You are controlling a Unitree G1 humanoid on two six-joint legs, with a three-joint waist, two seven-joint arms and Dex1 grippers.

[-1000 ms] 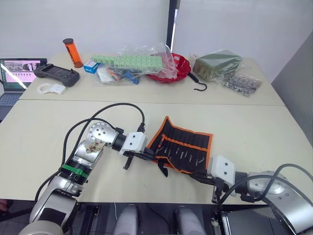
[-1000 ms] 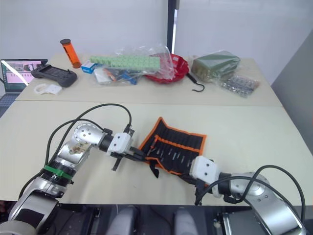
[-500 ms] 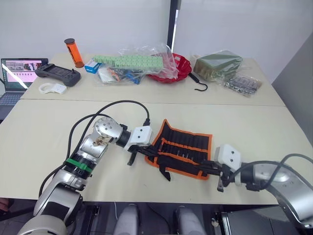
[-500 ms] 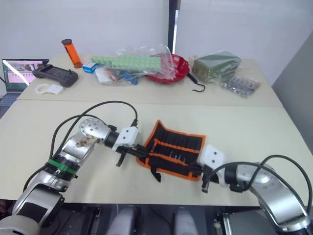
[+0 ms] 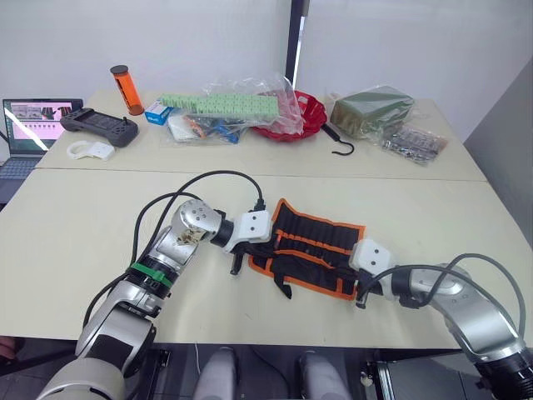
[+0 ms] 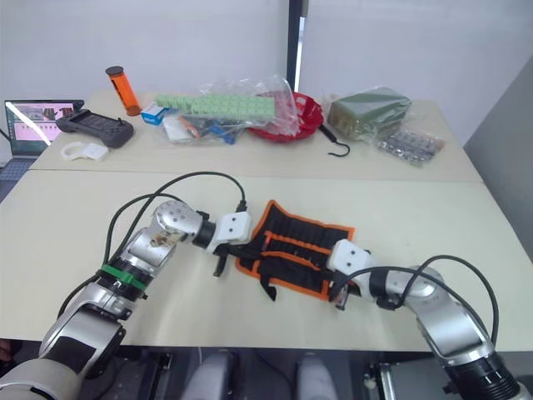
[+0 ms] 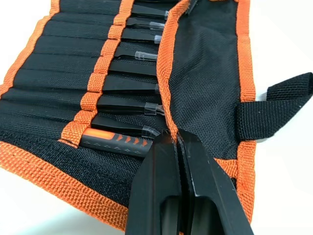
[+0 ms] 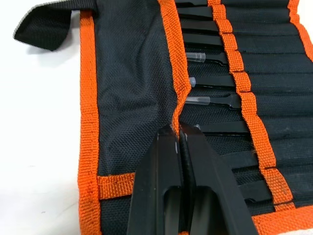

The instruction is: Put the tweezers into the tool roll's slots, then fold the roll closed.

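Tool roll (image 5: 315, 248) spread flat on the near cream table (image 5: 75, 233), near flap already turned over the lower part, orange edging all round, black strap (image 5: 281, 287) trailing off the near edge. Beyond, against a white wall, a second table crowded with an orange tube (image 5: 125, 90), a green packet (image 5: 369, 110), a red bowl (image 5: 298, 117), a black metal hook (image 5: 337, 142), a black controller (image 5: 97, 125) and a laptop (image 5: 29, 125) at the far left. Left gripper (image 7: 175, 144) clenched on the orange hem of the folded flap, fingers pressed together with the edging pinched between them. Right gripper (image 8: 177, 133) likewise clamped tight on the same hem near the roll's other end. Seen from the head, both grippers set at opposite ends of the roll. From the wrists, detail lost from above: tweezers (image 7: 128, 86) seated in the slots (image 7: 49, 73), clear-capped tips poking out beside the hem, plus an orange-marked tool (image 7: 115, 140) lying in the nearest slot by the left fingers.
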